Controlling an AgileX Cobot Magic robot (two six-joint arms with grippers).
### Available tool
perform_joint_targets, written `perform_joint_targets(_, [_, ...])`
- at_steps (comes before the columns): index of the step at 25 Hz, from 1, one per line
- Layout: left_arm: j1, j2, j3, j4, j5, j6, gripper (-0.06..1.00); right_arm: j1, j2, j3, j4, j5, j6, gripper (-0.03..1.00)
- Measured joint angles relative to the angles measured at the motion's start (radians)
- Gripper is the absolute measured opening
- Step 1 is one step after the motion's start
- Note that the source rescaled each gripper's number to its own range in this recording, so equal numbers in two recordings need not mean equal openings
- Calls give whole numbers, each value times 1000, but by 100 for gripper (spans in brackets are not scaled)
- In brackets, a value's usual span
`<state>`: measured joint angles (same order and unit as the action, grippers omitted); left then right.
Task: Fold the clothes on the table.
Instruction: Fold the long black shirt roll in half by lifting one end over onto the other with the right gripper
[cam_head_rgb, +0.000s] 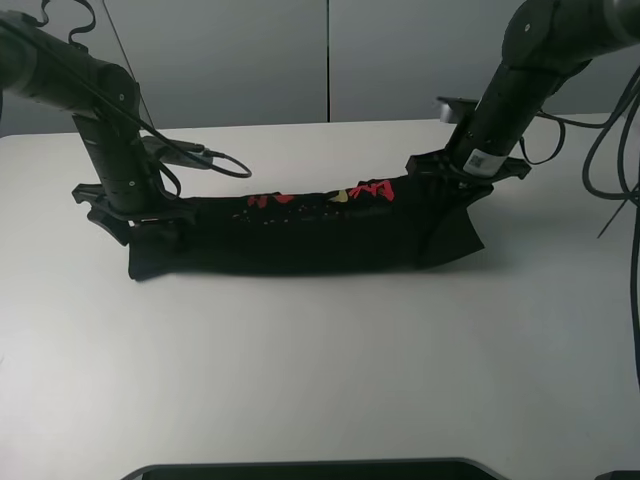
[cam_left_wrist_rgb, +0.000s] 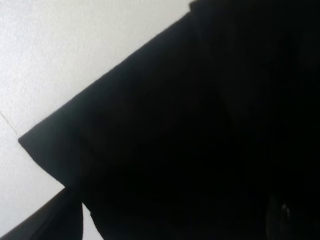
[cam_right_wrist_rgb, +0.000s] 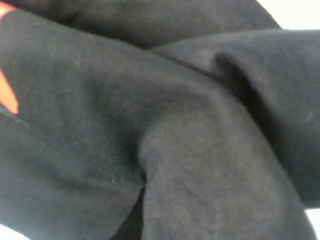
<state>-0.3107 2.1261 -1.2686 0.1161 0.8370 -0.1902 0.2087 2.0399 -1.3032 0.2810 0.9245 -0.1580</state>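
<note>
The black T-shirt (cam_head_rgb: 320, 235) stretches as a long folded band between my two grippers, its lower edge resting on the white table (cam_head_rgb: 320, 380). Red and yellow print (cam_head_rgb: 330, 197) shows along its upper edge. My left gripper (cam_head_rgb: 140, 215) is open at the shirt's left end. My right gripper (cam_head_rgb: 455, 175) is shut on the right end, a little higher. The left wrist view shows black cloth (cam_left_wrist_rgb: 200, 125) over the white table (cam_left_wrist_rgb: 60, 50). The right wrist view is filled with creased black cloth (cam_right_wrist_rgb: 175, 150) and a bit of red print (cam_right_wrist_rgb: 7, 97). A dark finger shows in each wrist view.
Grey wall panels (cam_head_rgb: 330, 60) stand behind the table. A black cable (cam_head_rgb: 215, 160) loops out from the left arm. Loose cables (cam_head_rgb: 620, 150) hang at the right edge. A dark object (cam_head_rgb: 310, 470) sits at the table's front edge.
</note>
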Motion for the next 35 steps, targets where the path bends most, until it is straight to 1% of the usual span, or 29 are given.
perform_joint_targets(3, [0,0,0,0,0,0,96,0,-47,0,53,31,-36,12])
perform_joint_targets(6, [0,0,0,0,0,0,96,0,-72,0,134,68,-83,12])
perform_joint_targets(9, [0,0,0,0,0,10,96,0,-74,0,257,101,-153,12])
perform_joint_targets(15, [0,0,0,0,0,12,96,0,-74,0,574,144,-316,12])
perform_joint_targets(17, [0,0,0,0,0,12,96,3,-70,0,655,147,-353,12])
perform_joint_targets(19, [0,0,0,0,0,10,96,14,-64,-2,711,144,-379,12])
perform_joint_targets(24, [0,0,0,0,-2,10,96,100,2,-6,826,133,-432,12])
perform_joint_targets(29, [0,0,0,0,-2,10,96,168,110,-6,1004,119,-517,12])
perform_joint_targets(31, [0,0,0,0,-2,10,96,185,154,-17,1059,115,-545,12])
perform_joint_targets(35, [0,0,0,0,-2,11,96,213,228,-70,1119,111,-577,12])
